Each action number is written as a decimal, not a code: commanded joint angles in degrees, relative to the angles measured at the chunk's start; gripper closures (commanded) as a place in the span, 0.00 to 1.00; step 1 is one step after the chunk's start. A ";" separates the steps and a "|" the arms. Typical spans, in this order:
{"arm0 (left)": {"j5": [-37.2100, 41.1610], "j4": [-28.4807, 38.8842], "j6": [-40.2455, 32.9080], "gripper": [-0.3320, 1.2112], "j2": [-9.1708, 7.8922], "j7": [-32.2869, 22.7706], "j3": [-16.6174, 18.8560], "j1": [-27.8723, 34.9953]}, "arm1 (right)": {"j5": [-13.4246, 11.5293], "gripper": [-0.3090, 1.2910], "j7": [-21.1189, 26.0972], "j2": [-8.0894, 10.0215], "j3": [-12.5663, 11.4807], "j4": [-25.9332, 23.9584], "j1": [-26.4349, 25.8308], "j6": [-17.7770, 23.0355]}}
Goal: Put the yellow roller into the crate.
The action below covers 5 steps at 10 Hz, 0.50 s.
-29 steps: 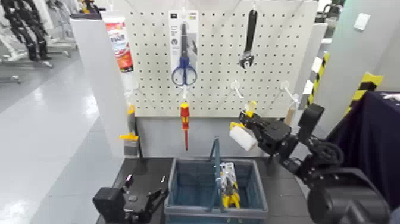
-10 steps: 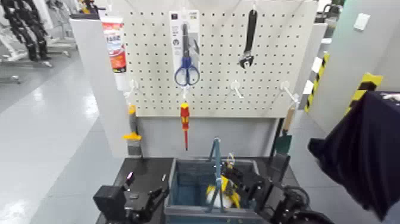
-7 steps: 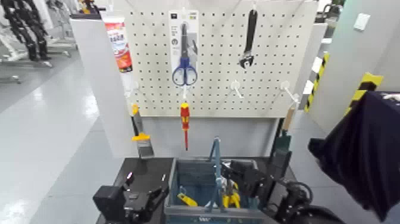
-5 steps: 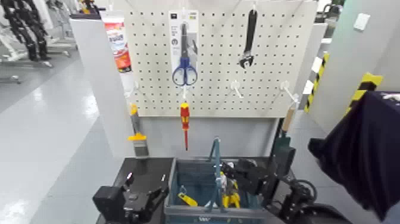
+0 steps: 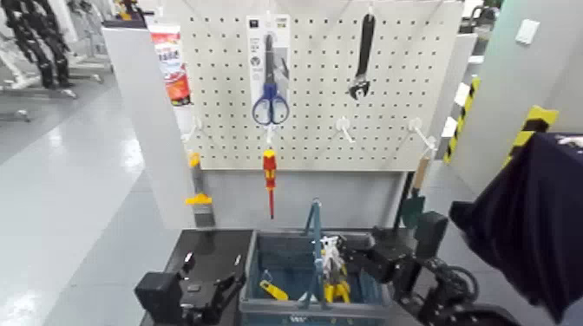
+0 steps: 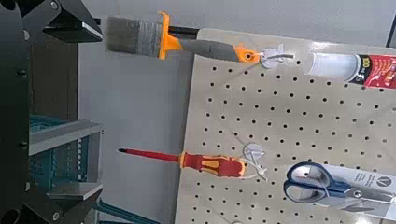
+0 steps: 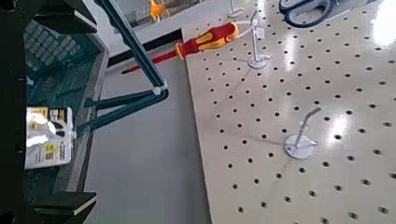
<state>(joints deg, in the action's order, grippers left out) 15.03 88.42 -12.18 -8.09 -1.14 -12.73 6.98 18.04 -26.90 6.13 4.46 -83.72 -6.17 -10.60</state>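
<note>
Seeing a smooth yellow roller (image 5: 274,291) inside the mesh-sided plastic crate (image 5: 258,263), left side, with the right gripper (image 5: 342,251) wide open, empty, over the right half, left gripper (image 5: 232,290) idling open, near left

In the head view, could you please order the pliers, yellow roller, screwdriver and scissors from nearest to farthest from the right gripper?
From the right gripper:
1. Pliers, right side of crate
2. Yellow roller, left side of crate
3. Screwdriver, hanging
4. Scissors, hanging higher
</note>
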 commanded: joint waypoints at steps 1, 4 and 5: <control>0.00 0.09 0.22 0.33 0.10 0.00 0.08 0.14 | -3.80 0.22 6.25 -0.24 -1.91 -8.47 6.26 2.96; 0.00 0.18 0.40 0.33 0.01 0.00 -0.01 0.05 | -6.00 0.22 13.63 -0.33 -3.05 -14.98 13.03 6.12; 0.00 0.27 0.40 0.33 0.01 0.00 0.08 0.22 | -6.79 0.23 16.18 -1.21 -3.66 -16.56 16.02 8.41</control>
<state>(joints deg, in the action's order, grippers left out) 15.03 88.65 -11.79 -8.08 -1.14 -12.69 7.12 11.74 -10.91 5.35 1.11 -99.26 8.12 -3.49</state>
